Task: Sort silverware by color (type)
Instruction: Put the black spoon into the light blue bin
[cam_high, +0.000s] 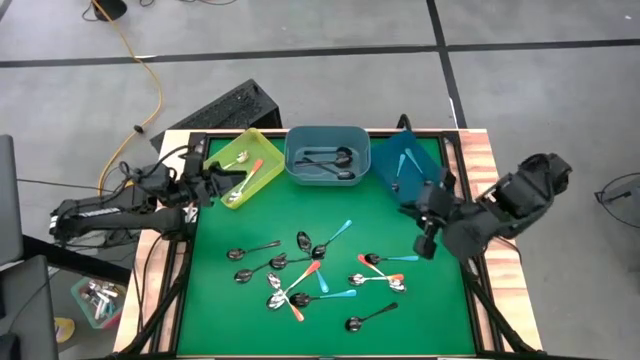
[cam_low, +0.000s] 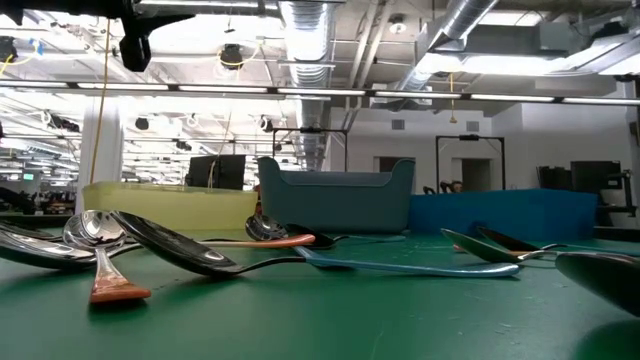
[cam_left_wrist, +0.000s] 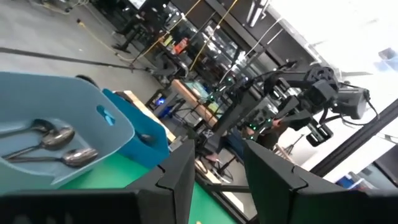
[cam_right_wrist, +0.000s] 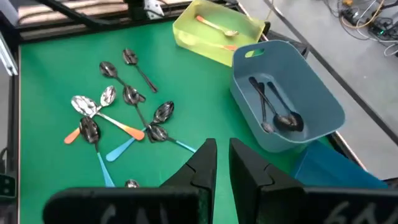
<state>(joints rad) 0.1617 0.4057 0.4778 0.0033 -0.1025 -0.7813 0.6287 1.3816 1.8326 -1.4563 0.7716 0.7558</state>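
Left tool (cam_high: 207, 187) sits at the left edge of the high view, just beside the yellow bin (cam_high: 262, 147), its arm stretched low from the lower left; in the left wrist view its two dark fingers (cam_left_wrist: 180, 177) stand parted with nothing between them. Right tool (cam_high: 426, 243) hangs over the right part of the green table (cam_high: 430, 310), arm folded in from the right edge, pointing down toward the scattered spoons; the right wrist view shows its fingers (cam_right_wrist: 202, 165) with a narrow gap, gripping nothing. Most of the silverware (cam_high: 310, 270) lies loose across the middle and lower middle of the mat: orange, teal and plain dark handles mixed, some overlapping. Along the top edge stand three bins in a row: yellow at left, with at least one orange-handled spoon and one other spoon in it, grey-blue bin (cam_high: 327, 152) in the centre with dark spoons, blue bin (cam_high: 405, 165) at right. Contents of the blue bin are a couple of teal-handled spoons. Low view alone shows the bins side on behind near spoons, and the left tool at the top left. Left wrist view alone shows the right arm farther off against the room.
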